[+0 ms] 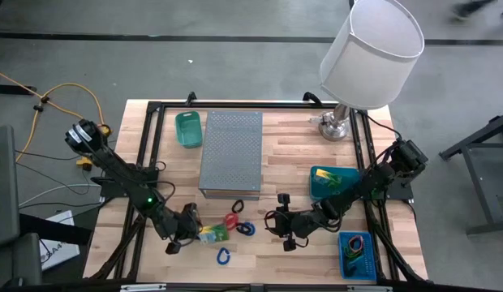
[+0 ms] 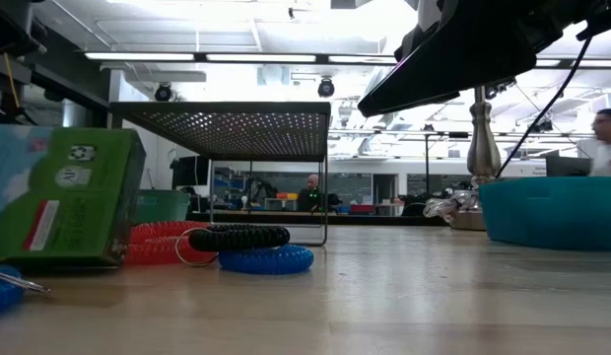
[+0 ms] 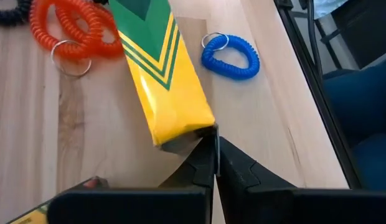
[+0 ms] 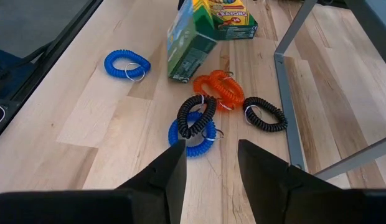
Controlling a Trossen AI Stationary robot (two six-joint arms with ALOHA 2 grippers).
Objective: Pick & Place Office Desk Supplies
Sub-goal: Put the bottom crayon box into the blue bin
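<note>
My left gripper (image 1: pixel 189 231) is shut on a yellow-green printed packet (image 3: pixel 165 81), a crayon box, near the table's front left. A second crayon packet (image 4: pixel 233 18) lies flat beside it. A red coil band (image 4: pixel 221 89) lies to the box's right. A black band lies over a blue one (image 4: pixel 194 124), and another black band (image 4: pixel 264 114) lies by the stand's leg. One blue coil band (image 4: pixel 126 64) lies alone nearer the front edge. My right gripper (image 4: pixel 211 168) is open and empty, low over the table right of the coils, pointing at them. My left gripper pinches the thin edge of the packet's yellow end (image 3: pixel 202 129) between its two shut fingers. The fingers come from the table's left, slanting down. The packet slants away from them, and its green end (image 4: pixel 183 73) is down by the red coil band.
A big grey perforated metal stand (image 1: pixel 231 154) is behind the coils. A teal bin (image 1: pixel 188 130) is at its left, and another teal bin (image 1: pixel 328 182) holds a packet at the right. A blue bin (image 1: pixel 358 253) with bands is at the front right. A lamp (image 1: pixel 369 49) stands at the back right.
</note>
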